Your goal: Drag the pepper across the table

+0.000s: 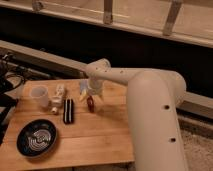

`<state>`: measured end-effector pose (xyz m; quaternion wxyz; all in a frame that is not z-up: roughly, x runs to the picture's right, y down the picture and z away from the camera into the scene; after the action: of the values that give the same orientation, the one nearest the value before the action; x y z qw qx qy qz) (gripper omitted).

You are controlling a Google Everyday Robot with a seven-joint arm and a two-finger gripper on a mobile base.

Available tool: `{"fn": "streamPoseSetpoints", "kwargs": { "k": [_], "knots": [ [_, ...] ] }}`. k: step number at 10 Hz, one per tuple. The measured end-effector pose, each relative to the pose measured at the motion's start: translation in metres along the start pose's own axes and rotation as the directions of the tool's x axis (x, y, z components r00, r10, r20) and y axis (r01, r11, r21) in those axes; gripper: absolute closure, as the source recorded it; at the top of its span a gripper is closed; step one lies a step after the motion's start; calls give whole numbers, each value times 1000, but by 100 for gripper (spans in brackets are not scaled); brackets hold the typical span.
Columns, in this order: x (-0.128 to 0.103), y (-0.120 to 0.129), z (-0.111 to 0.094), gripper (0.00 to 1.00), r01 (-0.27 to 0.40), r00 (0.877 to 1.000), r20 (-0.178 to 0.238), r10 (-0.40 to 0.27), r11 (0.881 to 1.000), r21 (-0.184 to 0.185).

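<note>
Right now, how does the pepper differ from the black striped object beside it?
The pepper is dark red and shorter; the black striped object is longer and rectangular. The pepper lies at the pincer; the black striped object lies apart from it. Both rest on the table.

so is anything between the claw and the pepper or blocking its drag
Nothing visible separates the claw from the small dark-red pepper; it hangs right over it. A black striped rectangular object beside it would block a drag toward picture-left.

jaws at the pepper (90,104); black striped block (68,110) close beside it, open table (100,137) toward the camera
</note>
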<state>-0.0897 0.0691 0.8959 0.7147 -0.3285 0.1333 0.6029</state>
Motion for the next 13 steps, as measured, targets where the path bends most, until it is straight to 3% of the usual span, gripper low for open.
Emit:
{"fn": "streamPoseSetpoints", "kwargs": {
  "k": [5, 7, 9, 13],
  "knots": [
    [-2, -1, 25, 20, 24, 998, -51, -24, 1000, 7],
    [-1, -2, 38, 20, 23, 996, -81, -21, 999, 29],
    [-2, -2, 41, 21, 26, 997, -72, -24, 999, 27],
    [-4, 1, 37, 54, 29, 997, -65, -28, 999, 22]
  ]
}}
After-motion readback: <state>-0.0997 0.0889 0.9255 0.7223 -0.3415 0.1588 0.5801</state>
